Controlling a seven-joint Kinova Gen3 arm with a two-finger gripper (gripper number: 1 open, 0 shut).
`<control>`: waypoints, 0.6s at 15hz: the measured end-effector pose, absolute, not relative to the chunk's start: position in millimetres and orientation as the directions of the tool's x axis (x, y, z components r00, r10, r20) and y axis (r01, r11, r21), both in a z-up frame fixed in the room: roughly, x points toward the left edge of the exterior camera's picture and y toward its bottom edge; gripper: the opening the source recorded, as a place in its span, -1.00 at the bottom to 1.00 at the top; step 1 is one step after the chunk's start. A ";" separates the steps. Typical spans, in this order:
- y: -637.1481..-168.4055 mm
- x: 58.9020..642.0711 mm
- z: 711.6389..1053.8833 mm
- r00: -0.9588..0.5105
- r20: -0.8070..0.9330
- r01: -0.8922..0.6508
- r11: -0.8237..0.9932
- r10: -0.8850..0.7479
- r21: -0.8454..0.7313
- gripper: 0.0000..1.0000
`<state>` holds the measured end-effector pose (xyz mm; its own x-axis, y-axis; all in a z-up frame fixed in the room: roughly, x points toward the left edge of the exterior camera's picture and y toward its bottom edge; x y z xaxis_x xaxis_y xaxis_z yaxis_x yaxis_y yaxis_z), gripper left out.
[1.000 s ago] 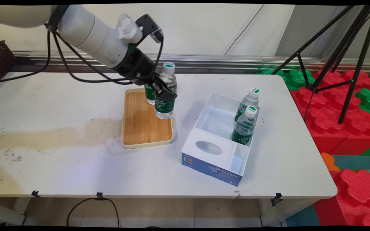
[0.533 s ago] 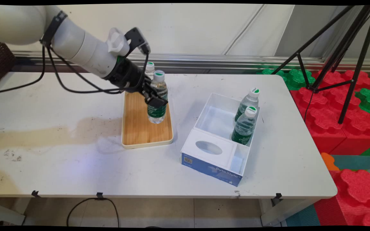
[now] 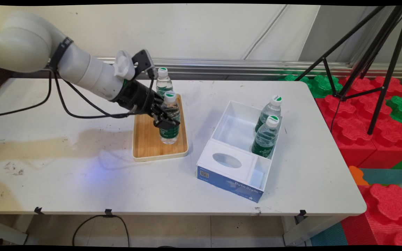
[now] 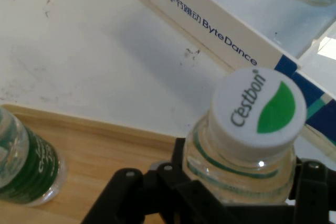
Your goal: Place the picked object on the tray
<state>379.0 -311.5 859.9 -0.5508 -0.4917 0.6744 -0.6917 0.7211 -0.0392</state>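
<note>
My black gripper (image 3: 166, 120) is shut on a small water bottle (image 3: 169, 120) with a green label and a white, green-leaf cap (image 4: 258, 107). The bottle stands upright low over the wooden tray (image 3: 148, 139), near its right side; whether its base touches the tray I cannot tell. A second bottle of the same kind (image 3: 163, 82) stands at the tray's far end, and its green label shows at the left of the hand view (image 4: 23, 163). In the hand view the black linkage wraps the held bottle's neck from below.
A white and blue box (image 3: 237, 153) lies right of the tray, with two more bottles (image 3: 267, 134) standing in its open compartment. Its lettered side wall (image 4: 210, 22) shows in the hand view. Black tripod legs (image 3: 379, 66) and red and green foam blocks (image 3: 372, 132) stand beyond the table's right edge.
The gripper has carried the bottle left and down, from above the tray's far right part to low over its right side. The far bottle has come out from behind the arm.
</note>
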 end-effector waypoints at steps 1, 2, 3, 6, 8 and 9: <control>-312.9 379.6 854.6 -0.551 0.678 -0.687 0.725 -0.485 -0.040 -1.00; -314.1 379.8 851.2 -0.552 0.682 -0.684 0.728 -0.481 -0.041 -1.00; -315.8 380.2 846.5 -0.552 0.686 -0.680 0.732 -0.474 -0.042 -1.00; -320.0 381.4 835.5 -0.551 0.696 -0.671 0.740 -0.460 -0.043 -1.00; -322.0 382.7 828.2 -0.550 0.703 -0.664 0.747 -0.451 -0.040 -1.00; -322.6 383.2 825.8 -0.550 0.705 -0.661 0.749 -0.448 -0.040 -1.00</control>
<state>383.2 -322.6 825.8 -0.5496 -0.4476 0.7054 -0.6612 0.7492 -0.0398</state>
